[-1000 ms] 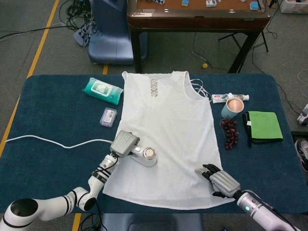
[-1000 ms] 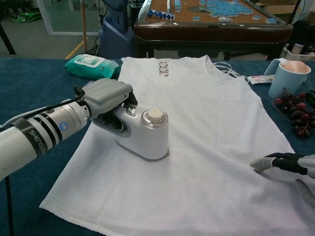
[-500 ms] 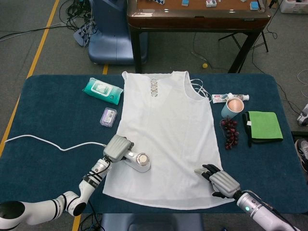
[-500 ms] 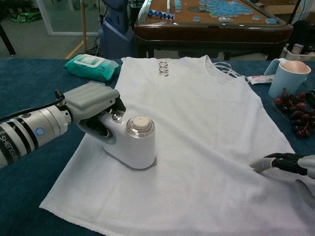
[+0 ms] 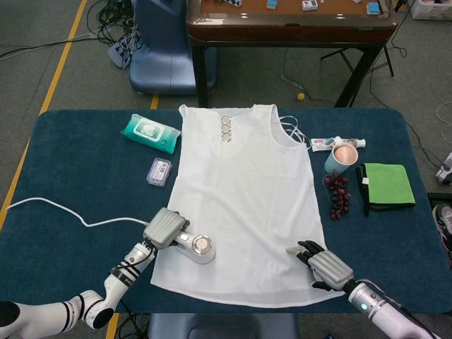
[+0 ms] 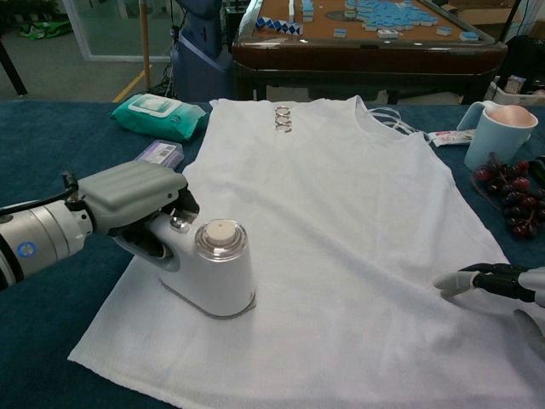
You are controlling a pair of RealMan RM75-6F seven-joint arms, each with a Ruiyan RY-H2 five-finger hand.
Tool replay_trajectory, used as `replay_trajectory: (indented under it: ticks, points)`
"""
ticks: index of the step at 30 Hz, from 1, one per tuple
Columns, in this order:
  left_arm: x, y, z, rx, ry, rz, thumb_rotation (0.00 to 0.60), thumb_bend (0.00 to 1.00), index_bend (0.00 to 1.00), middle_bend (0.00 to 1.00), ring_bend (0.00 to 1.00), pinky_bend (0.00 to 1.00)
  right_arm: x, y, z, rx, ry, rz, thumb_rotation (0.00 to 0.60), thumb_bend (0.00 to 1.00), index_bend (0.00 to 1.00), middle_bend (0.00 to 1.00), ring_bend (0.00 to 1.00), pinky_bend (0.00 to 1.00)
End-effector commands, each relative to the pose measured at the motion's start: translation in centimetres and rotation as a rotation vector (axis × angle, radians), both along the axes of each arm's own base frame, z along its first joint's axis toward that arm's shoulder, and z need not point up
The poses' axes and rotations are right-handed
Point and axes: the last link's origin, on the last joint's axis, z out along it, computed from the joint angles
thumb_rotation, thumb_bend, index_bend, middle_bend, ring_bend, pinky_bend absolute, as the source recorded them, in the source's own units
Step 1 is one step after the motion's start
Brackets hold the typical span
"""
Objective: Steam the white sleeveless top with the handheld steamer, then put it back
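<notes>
Head view: white sleeveless fabric top (image 5: 244, 194) lies flat on the blue table; left hand (image 5: 165, 227) grips the white handheld steamer (image 5: 195, 248) on its lower-left hem. Right hand (image 5: 323, 265) rests on its lower-right corner, fingers extended, holding nothing. Chest view: left hand (image 6: 136, 198) wraps the steamer (image 6: 211, 272) handle, soleplate on the top (image 6: 341, 221); right hand's fingertips (image 6: 451, 282) touch the fabric.

The left arm reached in from the near left corner of the tabletop, its white and black-banded forearm angled up toward the middle. The left hand (image 5: 164, 227) was closed around the handle of the handheld steamer (image 6: 210, 266), grey back of the hand facing up, fingers wrapped under and hidden from view. The right arm came in from the near right corner. The right hand (image 5: 321, 264) lay low near the front edge, palm down, dark fingers (image 6: 477, 279) stretched out flat and slightly apart, their tips resting on the white sleeveless top (image 5: 244, 183), holding nothing.
</notes>
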Motion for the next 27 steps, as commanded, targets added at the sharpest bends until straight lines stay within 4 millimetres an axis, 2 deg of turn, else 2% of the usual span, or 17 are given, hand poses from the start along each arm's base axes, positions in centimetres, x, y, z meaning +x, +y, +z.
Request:
replay_trajectory:
  ticks: [1, 13, 20, 27]
  points:
    - [-0.3, -0.5, 0.2, -0.005, 0.009, -0.009, 0.600, 0.25, 0.75, 0.71, 0.61, 0.73, 0.0, 0.0, 0.0, 0.000, 0.000, 0.001, 0.600, 0.90, 0.00, 0.14, 0.00, 0.02]
    - [-1.3, -2.1, 1.2, -0.018, 0.067, -0.067, 0.600, 0.25, 0.75, 0.71, 0.61, 0.73, 0.1, 0.0, 0.1, -0.002, 0.000, 0.003, 0.600, 0.90, 0.00, 0.14, 0.00, 0.02]
    - [-3.0, -2.7, 2.0, -0.030, 0.112, -0.053, 0.600, 0.25, 0.75, 0.71, 0.61, 0.73, 0.2, 0.0, 0.2, -0.009, -0.001, 0.007, 0.600, 0.90, 0.00, 0.14, 0.00, 0.02]
    - [-4.3, -3.3, 4.1, -0.029, 0.072, 0.005, 0.600, 0.25, 0.75, 0.71, 0.61, 0.73, 0.3, 0.0, 0.7, -0.026, -0.012, 0.011, 0.600, 0.90, 0.00, 0.14, 0.00, 0.02]
